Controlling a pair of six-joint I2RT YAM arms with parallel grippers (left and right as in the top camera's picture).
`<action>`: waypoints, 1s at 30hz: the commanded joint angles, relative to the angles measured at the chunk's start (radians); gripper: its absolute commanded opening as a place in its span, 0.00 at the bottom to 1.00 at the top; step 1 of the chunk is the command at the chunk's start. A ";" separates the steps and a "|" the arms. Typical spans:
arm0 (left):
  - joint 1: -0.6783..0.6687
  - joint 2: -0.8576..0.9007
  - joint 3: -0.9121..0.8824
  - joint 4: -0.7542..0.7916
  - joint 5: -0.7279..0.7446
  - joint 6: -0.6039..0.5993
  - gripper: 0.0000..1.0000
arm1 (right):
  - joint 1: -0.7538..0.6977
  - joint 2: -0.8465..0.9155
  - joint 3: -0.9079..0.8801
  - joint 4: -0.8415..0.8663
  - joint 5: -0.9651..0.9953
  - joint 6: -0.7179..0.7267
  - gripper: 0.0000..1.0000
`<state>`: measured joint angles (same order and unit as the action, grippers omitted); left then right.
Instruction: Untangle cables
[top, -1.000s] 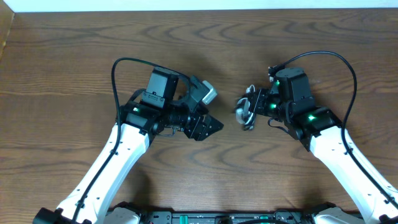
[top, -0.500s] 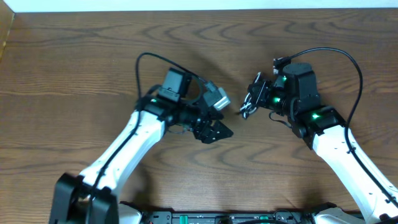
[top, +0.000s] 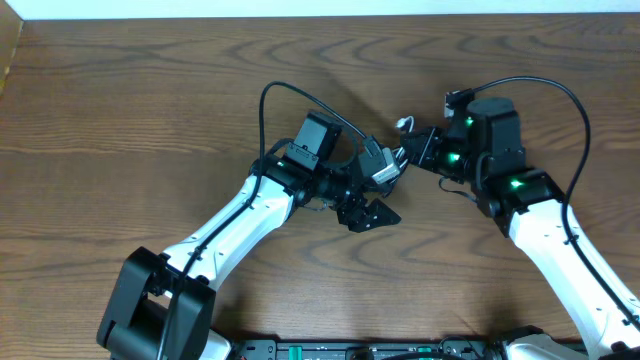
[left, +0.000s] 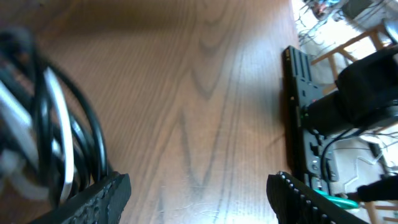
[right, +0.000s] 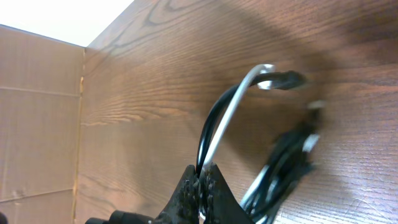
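Cables (right: 219, 127) sit pinched in right fingers (right: 191, 186), beside spread left fingers (left: 102, 196).

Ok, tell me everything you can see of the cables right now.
The cables are two thin cords, one black, one white, looking like smooth plastic, bunched in tangled loops. The right gripper is shut on them, pinching a black-and-white loop that arcs up to a small dark plug; more coils hang blurred beside it. They seem lifted off the table, between the two arms. The open left gripper has the coils beside one finger; contact cannot be told.
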<state>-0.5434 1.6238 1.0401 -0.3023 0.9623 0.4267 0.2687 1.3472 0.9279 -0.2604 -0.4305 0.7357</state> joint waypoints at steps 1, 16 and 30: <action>0.003 0.003 -0.005 0.007 -0.047 0.010 0.74 | -0.021 -0.006 0.015 0.006 -0.079 0.011 0.01; 0.002 0.003 -0.005 0.069 -0.180 0.009 0.76 | -0.027 -0.007 0.015 0.003 -0.129 0.011 0.01; 0.003 0.004 -0.005 0.059 -0.367 -0.019 0.80 | -0.027 -0.008 0.015 0.005 -0.175 0.011 0.01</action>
<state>-0.5434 1.6238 1.0401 -0.2394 0.6796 0.4210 0.2459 1.3472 0.9279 -0.2607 -0.5632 0.7422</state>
